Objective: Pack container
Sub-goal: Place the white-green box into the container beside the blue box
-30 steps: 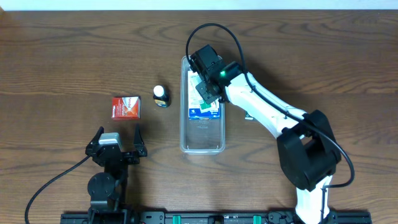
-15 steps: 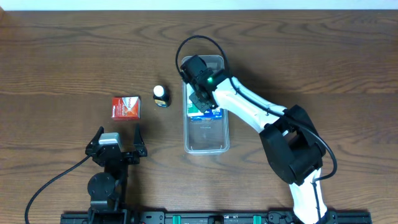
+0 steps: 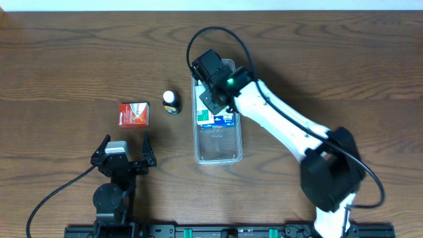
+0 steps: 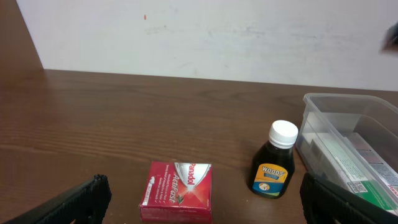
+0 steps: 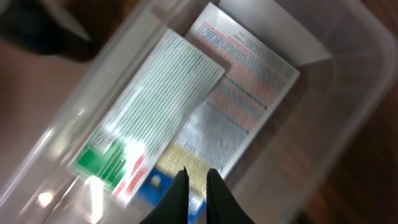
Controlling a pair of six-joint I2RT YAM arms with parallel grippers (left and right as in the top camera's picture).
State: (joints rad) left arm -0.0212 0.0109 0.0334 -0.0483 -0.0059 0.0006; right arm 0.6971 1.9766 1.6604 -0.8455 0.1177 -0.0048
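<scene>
Overhead: container point(image 3: 218, 147) at table centre, long axis running away from the robot, boxes point(image 3: 217, 118) in its far half. Right gripper point(image 3: 213, 94) above that end, jaws nearly together, empty. Red box point(image 3: 134, 114) and bottle point(image 3: 171, 102) lie outside to the left, the box nearest the wide-spread left gripper point(image 3: 125, 151).

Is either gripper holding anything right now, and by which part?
Nothing is held. The right gripper hangs nearly closed and empty over the container; the left gripper is open, empty.
</scene>
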